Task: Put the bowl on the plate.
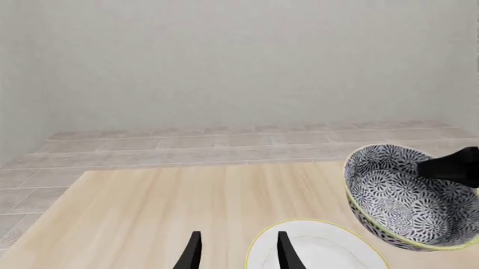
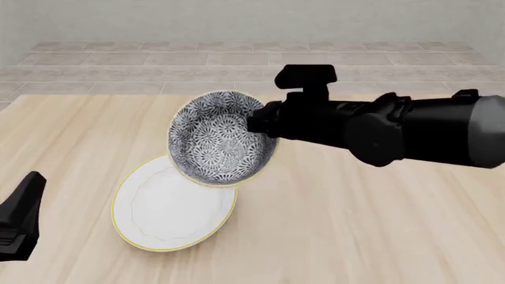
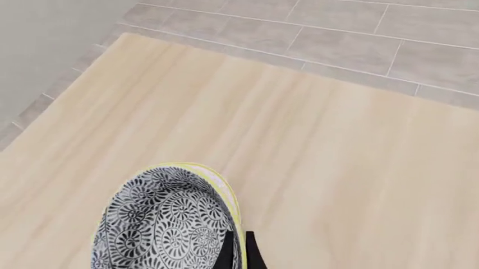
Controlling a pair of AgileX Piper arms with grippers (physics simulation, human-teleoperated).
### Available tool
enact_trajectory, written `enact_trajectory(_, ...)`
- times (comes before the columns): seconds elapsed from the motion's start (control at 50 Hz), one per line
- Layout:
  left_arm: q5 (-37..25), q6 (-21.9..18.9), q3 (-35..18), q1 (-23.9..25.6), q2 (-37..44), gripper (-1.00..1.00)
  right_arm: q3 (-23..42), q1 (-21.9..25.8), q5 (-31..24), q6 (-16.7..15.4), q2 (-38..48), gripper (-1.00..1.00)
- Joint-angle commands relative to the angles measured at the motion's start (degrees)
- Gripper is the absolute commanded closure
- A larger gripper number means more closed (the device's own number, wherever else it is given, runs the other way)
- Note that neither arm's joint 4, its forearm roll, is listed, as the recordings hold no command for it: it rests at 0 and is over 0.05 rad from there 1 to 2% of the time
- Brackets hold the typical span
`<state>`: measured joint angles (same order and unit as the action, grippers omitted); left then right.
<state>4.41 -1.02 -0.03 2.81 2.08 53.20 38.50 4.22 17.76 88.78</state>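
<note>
Bowl tilted over plate in right gripper

From the left, we see the left gripper (image 2: 20, 216) low near the table (image 2: 379, 225) edge, its fingers spread apart, holding nothing. The plate (image 2: 170, 207) lies flat on the table. Above its far edge hangs the bowl (image 2: 219, 145), tipped toward us, its rim pinched by the right gripper (image 2: 259, 123).
</note>
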Motion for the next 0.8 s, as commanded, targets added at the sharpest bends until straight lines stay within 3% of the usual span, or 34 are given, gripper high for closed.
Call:
enact_trajectory(0.02, -0.3, -0.1, 0.0, 0.1, -0.4, -1.00, 3.1, 2.1, -0.3, 2.2, 2.6, 1.00)
enact_trajectory(0.28, -0.8, -0.1, 0.0, 0.1, -1.1, -1.00, 5.5, 3.2, 0.1, 5.1, 6.9, 1.00)
enact_trajectory(0.8, -1.2, -0.1, -0.1, 0.0, -2.0, -1.00, 12.4, 6.5, -3.6, 8.0, 13.5, 1.00)
